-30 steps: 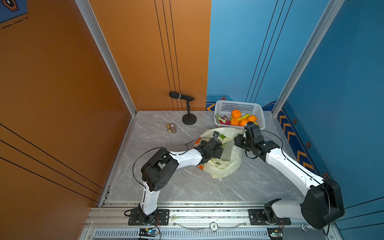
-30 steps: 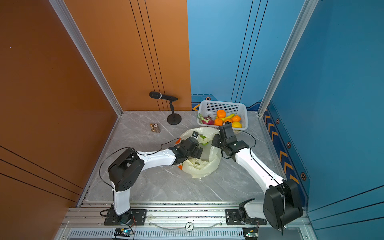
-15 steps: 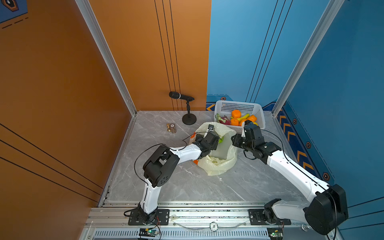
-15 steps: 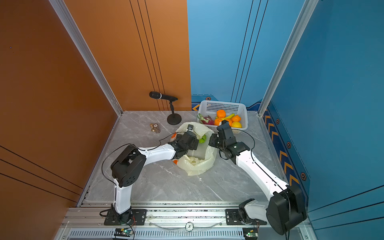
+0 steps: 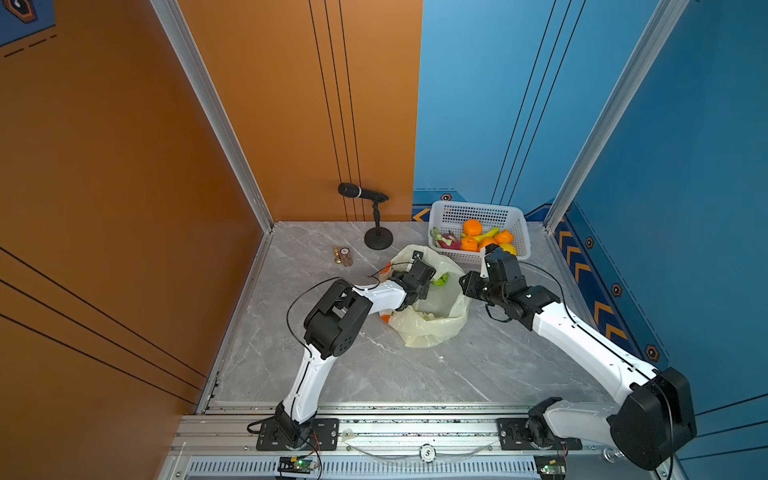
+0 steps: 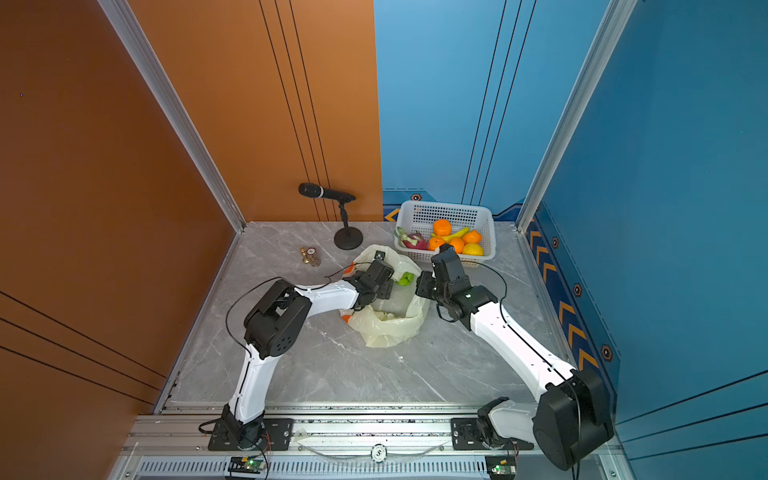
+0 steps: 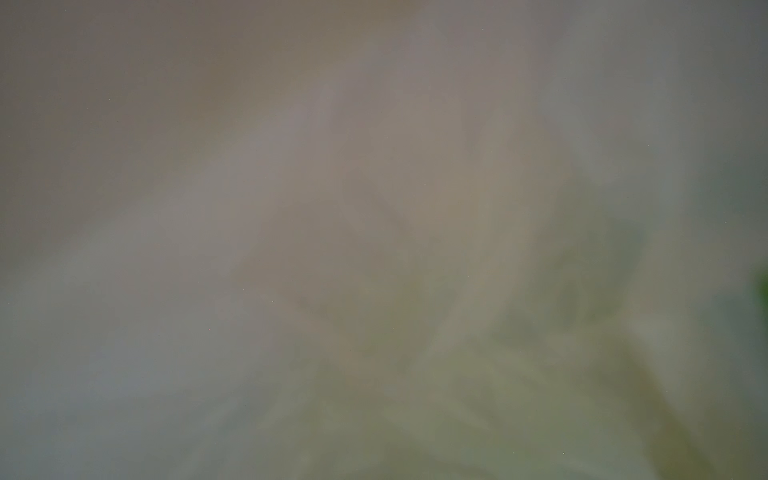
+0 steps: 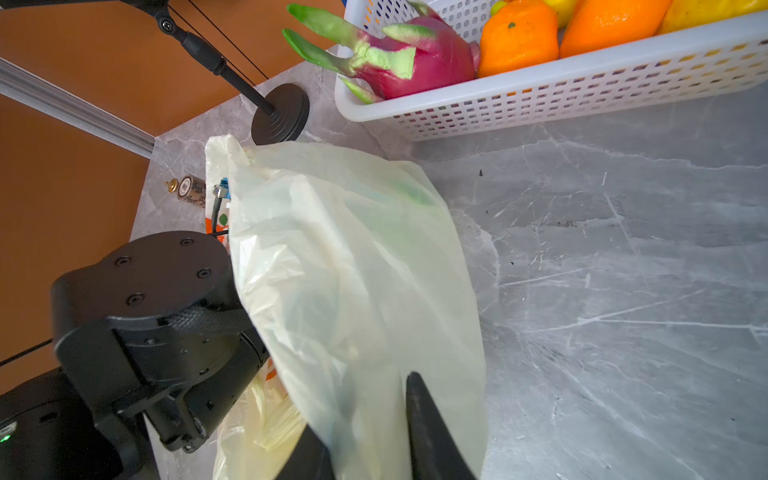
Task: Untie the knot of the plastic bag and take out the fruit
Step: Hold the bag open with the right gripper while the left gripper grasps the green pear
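Currently both arms bend inward over the plastic bag (image 5: pixel 430 330) at the centre of the table (image 5: pixel 374 365). The right gripper (image 8: pixel 365 415) pinches its 3 o'clock wall, and the left gripper (image 5: pixel 432 275) reaches inside from 9 o'clock. Plastic blurs the left wrist view, so I cannot tell that grip.

Top views: high above the front rail, in both top views facing down toward the back wall. They are far off and take in the whole surface (image 5: pixel 374 374), with the plastic bag (image 5: pixel 428 328) in the middle.
Left wrist: the lens is pressed so near pale film that all is blur, and its direction cannot be told.
Right wrist: low and close beside the plastic bag (image 8: pixel 353 270), facing past it to the basket (image 8: pixel 540 95) and the microphone stand (image 8: pixel 280 116) behind it.
Shared: the right wrist and top views both show the bag, basket and stand.
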You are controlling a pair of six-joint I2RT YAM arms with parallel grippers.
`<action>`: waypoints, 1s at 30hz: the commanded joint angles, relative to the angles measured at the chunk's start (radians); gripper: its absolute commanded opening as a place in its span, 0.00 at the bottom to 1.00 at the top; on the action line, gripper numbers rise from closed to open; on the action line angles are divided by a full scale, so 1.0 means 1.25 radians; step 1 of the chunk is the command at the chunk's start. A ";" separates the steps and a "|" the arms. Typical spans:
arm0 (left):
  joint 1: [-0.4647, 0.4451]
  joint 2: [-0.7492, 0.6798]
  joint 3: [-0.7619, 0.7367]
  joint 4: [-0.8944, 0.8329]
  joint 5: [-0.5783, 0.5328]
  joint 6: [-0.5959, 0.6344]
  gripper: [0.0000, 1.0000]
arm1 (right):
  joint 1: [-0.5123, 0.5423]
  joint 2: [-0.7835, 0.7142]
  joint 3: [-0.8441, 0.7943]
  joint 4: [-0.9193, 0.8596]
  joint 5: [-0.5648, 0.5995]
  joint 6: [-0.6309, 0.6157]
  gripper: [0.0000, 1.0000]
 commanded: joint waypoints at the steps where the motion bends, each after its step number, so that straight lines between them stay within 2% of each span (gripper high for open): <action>1: 0.005 -0.007 0.000 -0.015 0.051 -0.007 0.69 | 0.003 -0.024 -0.007 -0.031 0.004 -0.018 0.31; 8: -0.018 -0.087 -0.088 0.041 0.076 0.006 0.53 | -0.002 -0.050 0.025 -0.079 0.001 -0.085 0.67; 14: -0.049 -0.183 -0.167 0.059 0.093 0.027 0.43 | -0.001 -0.100 0.054 -0.123 0.021 -0.158 0.84; 20: -0.068 -0.306 -0.242 0.013 0.117 -0.031 0.38 | 0.019 -0.151 0.060 -0.145 -0.017 -0.195 0.86; 26: -0.065 -0.384 -0.285 -0.004 0.158 -0.072 0.37 | 0.081 -0.188 0.059 -0.163 -0.015 -0.213 0.86; 30: -0.057 -0.423 -0.298 -0.001 0.262 -0.085 0.38 | 0.104 -0.193 0.070 -0.185 -0.014 -0.188 0.86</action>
